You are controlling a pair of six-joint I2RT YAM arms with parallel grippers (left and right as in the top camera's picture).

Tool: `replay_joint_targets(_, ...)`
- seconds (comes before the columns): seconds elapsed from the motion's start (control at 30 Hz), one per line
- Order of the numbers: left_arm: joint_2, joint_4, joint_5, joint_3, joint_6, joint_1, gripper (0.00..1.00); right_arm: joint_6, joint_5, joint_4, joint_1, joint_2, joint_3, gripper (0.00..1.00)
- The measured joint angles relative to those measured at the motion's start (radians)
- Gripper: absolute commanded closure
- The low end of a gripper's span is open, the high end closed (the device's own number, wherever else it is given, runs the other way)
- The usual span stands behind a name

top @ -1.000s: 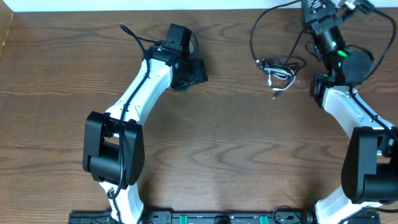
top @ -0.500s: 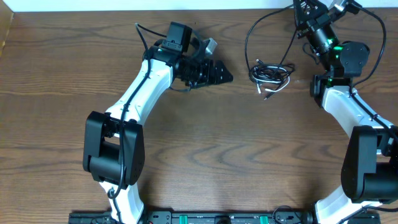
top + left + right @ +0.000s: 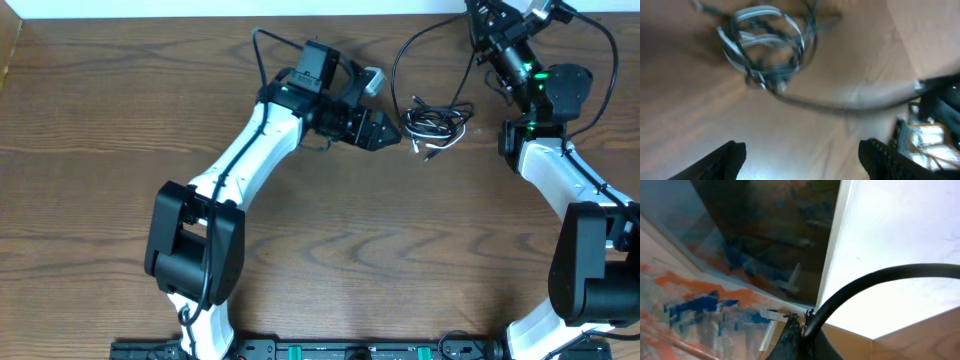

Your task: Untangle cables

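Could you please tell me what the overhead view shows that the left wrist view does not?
Only the overhead shows both white-and-black arms and the right gripper raised near the table's far edge, shut on the long black cable. Only the left wrist view shows the left gripper close up, its dark fingertips wide apart over bare wood. Both show the tangled bundle of black and white cables, the black cable leaving it, and the brown wooden table.

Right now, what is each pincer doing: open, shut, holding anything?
Left pincer: open, empty, facing the tangled bundle of thin black and white cables.
Right pincer: shut on a long thin black cable.
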Motion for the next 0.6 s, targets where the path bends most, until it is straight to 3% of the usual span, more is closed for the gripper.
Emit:
replay_joint_targets(0.27,0.001,0.129,-0.270,-0.001,-0.220,-0.040,0.22,-0.009,-0.013,-0.002,0.000,0.000,0.000,0.99)
replay_joint_targets(0.33,0.008,0.137,-0.323,-0.001,-0.248,-0.066,0.39,-0.009,-0.014,-0.001,0.000,0.000,0.000,0.99)
replay_joint_targets(0.4,0.023,0.143,-0.351,-0.001,-0.264,-0.087,0.88,-0.009,-0.015,-0.002,0.000,0.000,0.000,0.99)
replay_joint_targets(0.43,0.031,0.148,-0.358,-0.001,-0.271,-0.093,0.93,-0.009,-0.016,-0.002,0.000,0.000,0.000,0.99)
replay_joint_targets(0.6,0.062,0.175,-0.383,-0.002,-0.297,-0.104,0.93,-0.062,-0.043,-0.012,0.000,0.000,0.000,0.99)
